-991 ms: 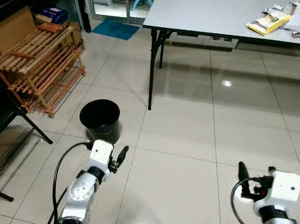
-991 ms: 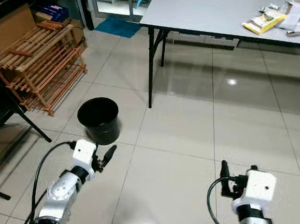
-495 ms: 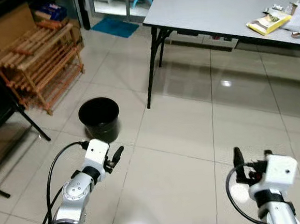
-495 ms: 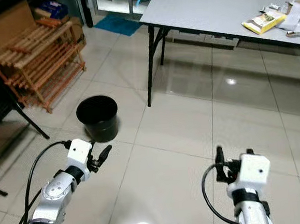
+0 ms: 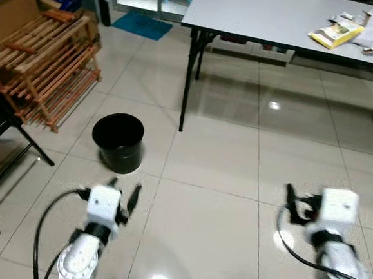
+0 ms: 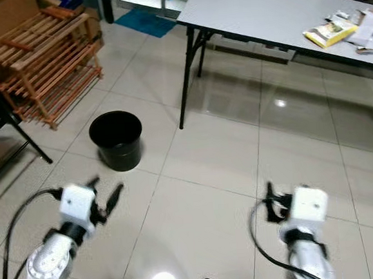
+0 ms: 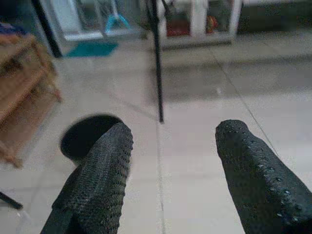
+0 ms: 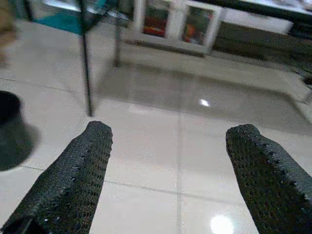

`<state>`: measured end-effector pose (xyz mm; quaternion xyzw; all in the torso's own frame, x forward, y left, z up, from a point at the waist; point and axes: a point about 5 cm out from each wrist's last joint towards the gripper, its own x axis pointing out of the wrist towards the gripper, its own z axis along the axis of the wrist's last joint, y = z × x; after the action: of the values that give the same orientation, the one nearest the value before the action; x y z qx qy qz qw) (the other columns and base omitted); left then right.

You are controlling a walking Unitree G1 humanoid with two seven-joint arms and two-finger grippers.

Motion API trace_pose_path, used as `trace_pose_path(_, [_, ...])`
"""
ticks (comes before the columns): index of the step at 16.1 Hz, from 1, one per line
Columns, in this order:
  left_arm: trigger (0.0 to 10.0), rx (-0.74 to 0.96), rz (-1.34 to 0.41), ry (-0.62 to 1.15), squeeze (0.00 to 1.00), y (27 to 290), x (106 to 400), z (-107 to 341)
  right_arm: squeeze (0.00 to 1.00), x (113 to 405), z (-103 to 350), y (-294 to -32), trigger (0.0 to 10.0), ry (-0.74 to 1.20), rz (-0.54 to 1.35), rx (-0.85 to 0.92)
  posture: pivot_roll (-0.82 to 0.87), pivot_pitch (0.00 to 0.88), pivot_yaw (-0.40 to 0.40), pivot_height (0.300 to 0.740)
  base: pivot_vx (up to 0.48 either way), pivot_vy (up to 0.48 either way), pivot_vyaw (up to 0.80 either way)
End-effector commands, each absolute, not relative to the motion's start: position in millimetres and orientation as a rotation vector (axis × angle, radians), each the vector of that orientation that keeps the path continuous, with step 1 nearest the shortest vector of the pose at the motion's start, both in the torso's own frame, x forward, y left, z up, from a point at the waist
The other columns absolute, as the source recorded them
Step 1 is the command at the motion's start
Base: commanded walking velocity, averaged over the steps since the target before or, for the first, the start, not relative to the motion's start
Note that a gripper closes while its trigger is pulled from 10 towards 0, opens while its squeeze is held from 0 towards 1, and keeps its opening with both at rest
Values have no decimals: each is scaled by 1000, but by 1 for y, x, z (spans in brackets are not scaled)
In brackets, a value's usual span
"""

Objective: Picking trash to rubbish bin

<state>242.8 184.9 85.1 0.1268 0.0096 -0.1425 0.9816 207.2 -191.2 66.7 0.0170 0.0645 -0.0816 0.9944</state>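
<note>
- Shifted a bit since half a second back: whole view slid, so camera motion, bin and table sitting a touch differently in frame, left arm a bit lower in the picture, right one a bit higher, both kinda blurry.
- Black rubbish bin (image 5: 118, 142) standing upright on the tiled floor (image 5: 220, 156), left of centre, just beyond the left gripper (image 5: 122, 193).
- Left gripper high over the tiles, fingers spread wide with nothing between them; wrist view looking past them at the bin's dark mouth (image 7: 87, 138).
- Right gripper (image 5: 298, 197) hanging over bare floor, well apart from the bin, fingers (image 8: 80, 168) also spread, holding nothing.
- Trash (image 5: 336, 31) up on the grey folding table (image 5: 254, 11), far right end: yellow packet plus some pale crumpled wrappers (image 6: 365, 31) beside it.
- Wooden slatted rack (image 5: 35, 67) off to the left, behind the bin, with a cardboard box (image 5: 5, 15) behind that.
- Blue mat (image 5: 142, 25) by the doorway past the table leg (image 5: 187, 81).
</note>
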Motion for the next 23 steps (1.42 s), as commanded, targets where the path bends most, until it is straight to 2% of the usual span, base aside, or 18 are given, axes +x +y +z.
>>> trace_pose_path(1, [10000, 261, -328, -50, 0, 170, 246, 104, 0, 210, 69, -189, 10000, 122, -151, 27, 345, 115, -157, 740, 0, 0, 0])
trace_pose_path(3, [10000, 262, -335, -43, 0, 163, 246, 99, 0, 214, 64, -190, 10000, 128, -165, 26, 347, 112, -170, 740, 0, 0, 0])
trace_pose_path(4, [10000, 234, -316, -43, 0, 156, 252, 96, 0, 216, 63, -194, 10000, 128, -183, 37, 329, 140, -161, 740, 0, 0, 0])
trace_pose_path(5, [10000, 219, -303, -53, 0, 154, 259, 100, 0, 217, 65, -193, 10000, 120, -177, 26, 330, 127, -159, 740, 0, 0, 0])
trace_pose_path(8, [10000, 227, -362, -65, 0, 142, 269, 109, 0, 218, 68, -194, 10000, 99, -199, 20, 315, 130, -139, 740, 0, 0, 0])
trace_pose_path(12, [10000, 271, -315, -22, 0, 163, 268, 105, 0, 225, 68, -189, 10000, 94, -139, 20, 358, 152, -164, 740, 0, 0, 0])
trace_pose_path(14, [10000, 274, -272, 11, 0, 170, 261, 101, 0, 225, 70, -201, 10000, 104, -131, 18, 371, 162, -173, 740, 0, 0, 0])
trace_pose_path(17, [10000, 256, -276, 77, 0, 166, 247, 83, 0, 211, 70, -210, 10000, 101, -166, 8, 343, 138, -151, 740, 0, 0, 0])
trace_pose_path(20, [10000, 265, -292, 67, 0, 170, 257, 89, 0, 216, 80, -198, 10000, 65, -173, 52, 347, 147, -159, 740, 0, 0, 0])
trace_pose_path(23, [10000, 247, -274, 51, 0, 163, 267, 92, 0, 220, 78, -191, 10000, 79, -158, 63, 337, 132, -158, 740, 0, 0, -267])
